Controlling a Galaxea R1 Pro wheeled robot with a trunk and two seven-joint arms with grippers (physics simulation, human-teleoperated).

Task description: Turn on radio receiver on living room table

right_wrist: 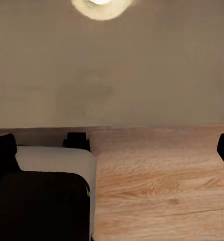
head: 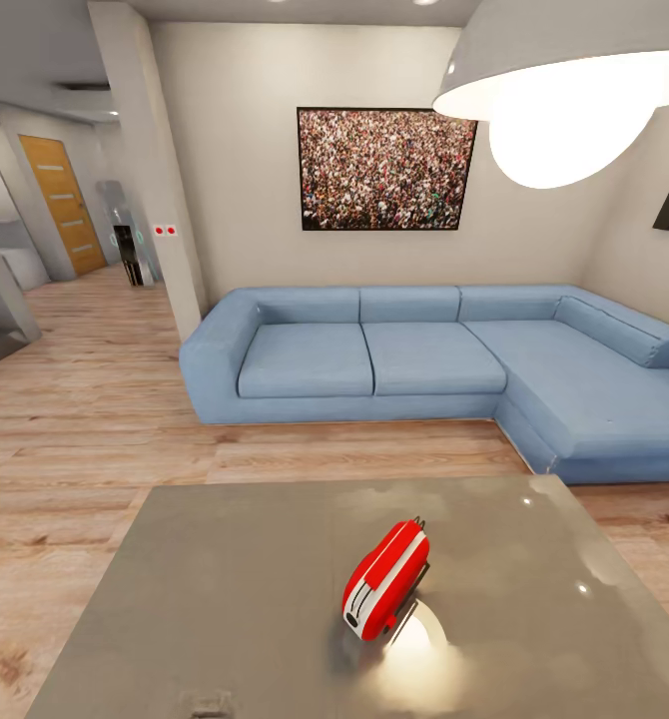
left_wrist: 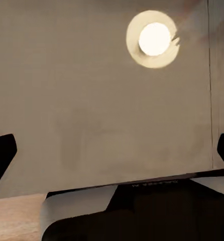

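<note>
In the head view the red radio receiver stands on the glossy grey-beige table, right of its middle, with its white-grey band toward me and its thin wire handle at the back. The lamp's bright reflection lies just beside it. My left gripper hangs over the table top, its dark fingertips wide apart with nothing between them. My right gripper is open too, over the table's edge and the wood floor.
A blue L-shaped sofa stands behind the table under a crowd photo. A white dome pendant lamp hangs at the upper right. Light wood floor runs left toward a corridor with a wooden door.
</note>
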